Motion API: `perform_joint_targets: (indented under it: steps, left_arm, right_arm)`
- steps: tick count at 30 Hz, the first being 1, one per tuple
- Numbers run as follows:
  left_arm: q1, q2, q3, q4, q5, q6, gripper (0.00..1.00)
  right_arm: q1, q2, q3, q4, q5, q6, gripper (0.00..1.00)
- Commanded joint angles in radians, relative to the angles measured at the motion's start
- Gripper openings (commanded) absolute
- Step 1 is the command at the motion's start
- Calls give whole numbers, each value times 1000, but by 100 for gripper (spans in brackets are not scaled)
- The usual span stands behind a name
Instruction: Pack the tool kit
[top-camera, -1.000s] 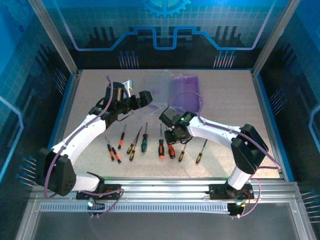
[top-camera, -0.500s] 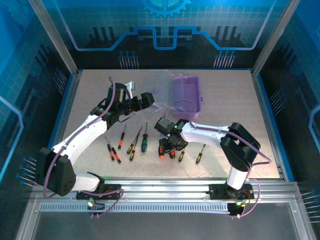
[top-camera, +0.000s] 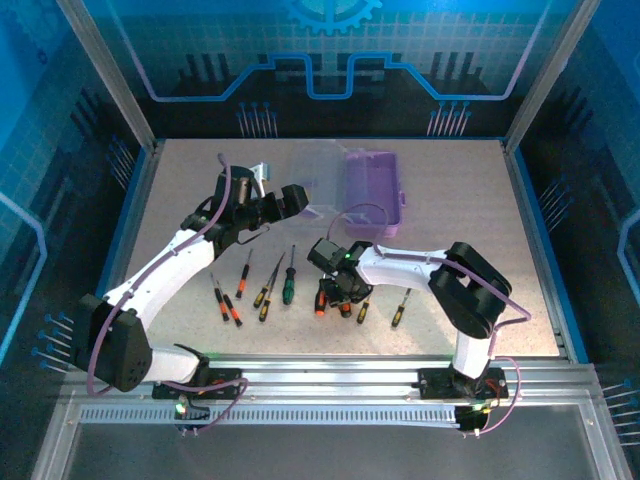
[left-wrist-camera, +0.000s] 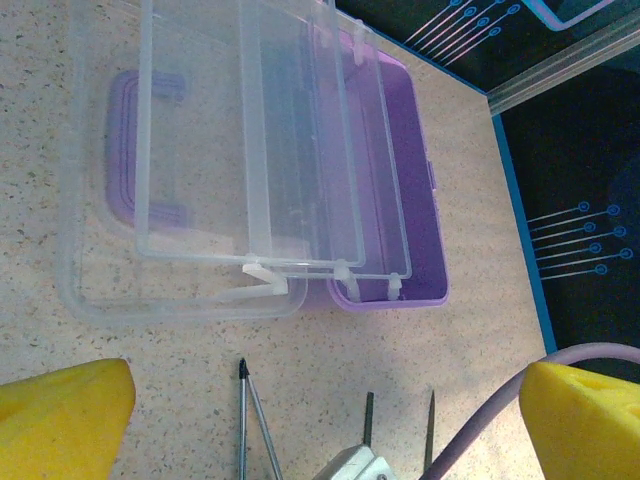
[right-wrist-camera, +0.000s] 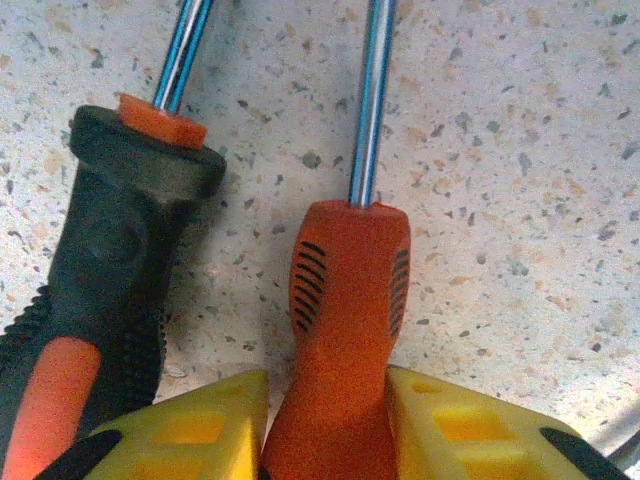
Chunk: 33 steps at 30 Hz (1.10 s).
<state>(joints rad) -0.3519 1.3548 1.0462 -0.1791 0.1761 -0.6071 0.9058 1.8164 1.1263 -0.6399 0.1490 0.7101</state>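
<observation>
The purple case (top-camera: 373, 188) lies open at the back of the table, its clear lid (top-camera: 318, 178) folded out to the left. From the left wrist I see the purple tray (left-wrist-camera: 420, 200) and the clear lid (left-wrist-camera: 240, 150) ahead of my left gripper (left-wrist-camera: 327, 415), which is open and holds nothing. My right gripper (top-camera: 340, 296) is down on the row of screwdrivers. Its yellow pads (right-wrist-camera: 200, 430) press both sides of an orange handle (right-wrist-camera: 345, 300) that still lies on the table. A black-and-orange handle (right-wrist-camera: 110, 250) lies right beside it.
More screwdrivers lie in a row near the table's front: a green one (top-camera: 288, 287), yellow-black ones (top-camera: 263, 298) (top-camera: 400, 306) and small orange ones (top-camera: 222, 300). Shaft tips (left-wrist-camera: 243, 400) point toward the case. The left arm (top-camera: 180, 250) reaches over the left side.
My right gripper has moved down onto the screwdriver row and settled around the orange handle. The left arm has barely moved.
</observation>
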Motion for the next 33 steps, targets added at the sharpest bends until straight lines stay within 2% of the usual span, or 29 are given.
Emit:
perform_joint_targets:
  steps: [1, 26, 29, 33]
  left_arm:
    - [-4, 0, 21, -25, -20, 7, 99]
    - [-3, -9, 26, -23, -17, 19, 99]
    - [-4, -5, 22, -9, 8, 20, 99]
    - [-4, 11, 15, 56, 117, 9, 99]
  right_arm:
    - [-4, -11, -21, 9, 11, 14, 29]
    - [-79, -250, 4, -95, 70, -44, 26]
    - [-99, -282, 29, -113, 73, -69, 25]
    - [-180, -296, 87, -110, 72, -124, 25]
